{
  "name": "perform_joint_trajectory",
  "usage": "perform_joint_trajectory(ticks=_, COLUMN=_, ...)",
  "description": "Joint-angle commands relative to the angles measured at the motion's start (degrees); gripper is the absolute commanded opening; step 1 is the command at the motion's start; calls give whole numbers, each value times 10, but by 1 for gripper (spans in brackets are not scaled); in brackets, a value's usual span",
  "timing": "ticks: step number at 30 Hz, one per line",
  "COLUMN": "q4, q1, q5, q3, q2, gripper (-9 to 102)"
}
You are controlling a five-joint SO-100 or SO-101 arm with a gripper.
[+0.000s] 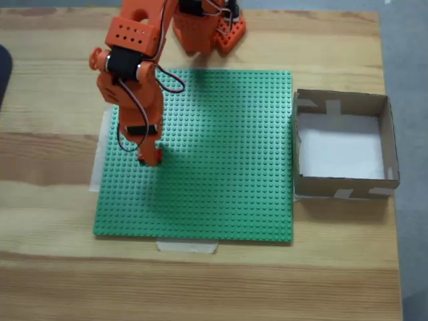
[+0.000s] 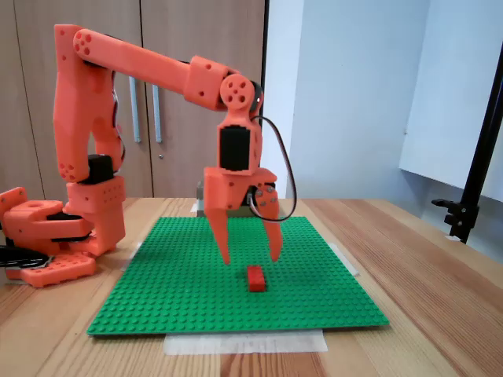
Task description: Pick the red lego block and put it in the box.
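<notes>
From the side camera I see my orange arm point(image 2: 149, 71) reaching out over the green bumpy plate point(image 2: 236, 275). The gripper point(image 2: 250, 259) points straight down, and its two fingers are spread wide apart with nothing between them. The red block point(image 2: 255, 278) lies flat on the green plate, just under the fingertips and a bit toward the camera. The fingers hang above it and I do not see them touching it.

From the top camera the arm point(image 1: 130, 73) covers the left part of the green plate point(image 1: 221, 167). I cannot make out the block there, because the gripper point(image 1: 150, 158) is in the way. The box point(image 1: 344, 144) sits on the wooden table point(image 1: 200, 287) just beside the right edge of the green plate, well apart from the gripper. It is open on top, and its white floor is bare. Pale tape strips show on its brown walls.
</notes>
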Motion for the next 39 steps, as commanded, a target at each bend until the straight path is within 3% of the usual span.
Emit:
perform_joint_trajectory(ticks=1, q4=-9, q1=9, q5=-9, q3=-28, q2=-1, gripper=34)
perform_joint_trajectory(ticks=14, q4=-58, q1=11, q5=-33, q3=-28, q2=-34, gripper=34)
perform_joint_trajectory(ticks=39, q4=-74, q1=11, q5=-20, q3=-12, q2=-39, gripper=33)
